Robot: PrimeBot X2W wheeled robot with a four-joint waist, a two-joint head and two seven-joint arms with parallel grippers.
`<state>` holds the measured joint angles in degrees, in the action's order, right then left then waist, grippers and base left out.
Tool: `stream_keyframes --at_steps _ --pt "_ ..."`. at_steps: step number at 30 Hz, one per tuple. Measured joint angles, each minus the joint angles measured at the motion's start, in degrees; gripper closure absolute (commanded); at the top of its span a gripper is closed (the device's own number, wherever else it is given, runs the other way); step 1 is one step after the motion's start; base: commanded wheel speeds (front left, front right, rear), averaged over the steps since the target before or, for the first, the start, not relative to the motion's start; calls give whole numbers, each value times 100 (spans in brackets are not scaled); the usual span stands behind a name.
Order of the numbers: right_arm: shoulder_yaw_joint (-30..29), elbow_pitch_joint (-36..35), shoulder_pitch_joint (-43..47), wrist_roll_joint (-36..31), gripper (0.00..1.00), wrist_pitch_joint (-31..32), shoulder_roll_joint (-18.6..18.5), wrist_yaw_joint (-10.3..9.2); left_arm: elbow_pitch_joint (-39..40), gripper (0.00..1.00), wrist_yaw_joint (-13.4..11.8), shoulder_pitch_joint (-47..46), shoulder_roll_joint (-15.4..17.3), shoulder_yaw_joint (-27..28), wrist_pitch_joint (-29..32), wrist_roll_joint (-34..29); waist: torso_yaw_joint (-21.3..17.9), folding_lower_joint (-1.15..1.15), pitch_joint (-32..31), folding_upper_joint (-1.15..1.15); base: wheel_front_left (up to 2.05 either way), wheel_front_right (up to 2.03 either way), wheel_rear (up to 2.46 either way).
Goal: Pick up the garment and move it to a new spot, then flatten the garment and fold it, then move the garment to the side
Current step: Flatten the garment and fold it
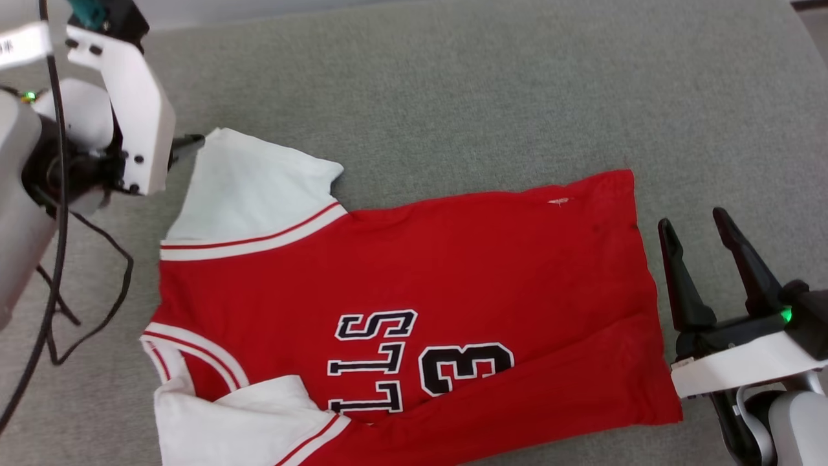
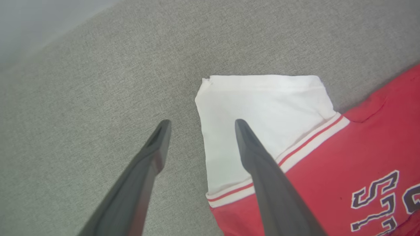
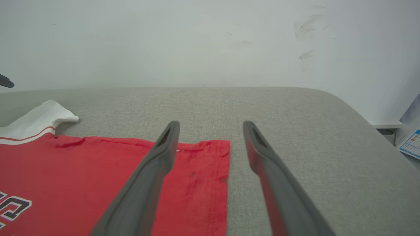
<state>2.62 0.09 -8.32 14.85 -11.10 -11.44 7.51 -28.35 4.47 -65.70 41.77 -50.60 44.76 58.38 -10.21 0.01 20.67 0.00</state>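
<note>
The left fingers (image 2: 262, 170) stand apart and hold nothing. One lies over the white far sleeve, the other over bare grey cloth, with the sleeve's outer edge between them. Neither tip touches the fabric. In the head view a white wrist bracket (image 1: 139, 110) hides them, apart from one dark tip at the sleeve's far corner. The right fingers (image 3: 157, 164) are also spread and empty, just beside the hem. From the right wrist, one crosses the hem's far corner and the other the bare desk.

The garment (image 1: 401, 259) lies spread chest-up across the middle of the desk, collar toward the left edge and hem toward the right edge. Its near part is cut off by the bottom of the head view, so the near sleeve and collar show only partly. That sleeve is turned in over the chest and covers the start of the lettering. Only "LLS" and a "3" can be read.

The body is red, and the short sleeves are white with red-and-white striped bands. The collar is striped to match, and the print is black with white edging. A long diagonal crease runs from the hem toward the number. There is a small white mark near the hem's far corner.

The desk (image 1: 517, 97) is covered in grey woven cloth, and its far right corner is rounded. Black cables (image 1: 123, 272) trail over its left side. Behind the far edge stands a pale wall (image 3: 197, 39) with faint scuffs. A blue-and-white printed sheet (image 3: 411, 144) shows beyond the right edge, too small to read.
</note>
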Motion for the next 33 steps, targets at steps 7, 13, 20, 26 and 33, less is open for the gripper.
stream_keyframes --at_steps 7,13,20,26,33 --pt "-4 67 -246 -4 0 -127 -11 1 -296 0 9 -472 -115 -298 408 -356 -219 0 505 0 0 0 0" --pt "49 107 -408 -2 0 -200 -10 1 -627 0 88 -539 -134 -439 296 -545 -330 0 813 0 0 0 0" --pt "56 178 -455 5 0 -248 -15 1 -762 100 210 -530 -194 -534 338 -420 -336 -1 890 0 0 0 0" --pt "8 199 -536 9 0 -244 -200 1 -805 100 259 -397 -299 -610 -42 -360 -252 -1 719 0 0 0 0" --pt "-29 -70 -910 86 0 397 -895 1 -555 100 289 -263 -330 -623 -791 -320 -40 -1 300 0 0 0 0"
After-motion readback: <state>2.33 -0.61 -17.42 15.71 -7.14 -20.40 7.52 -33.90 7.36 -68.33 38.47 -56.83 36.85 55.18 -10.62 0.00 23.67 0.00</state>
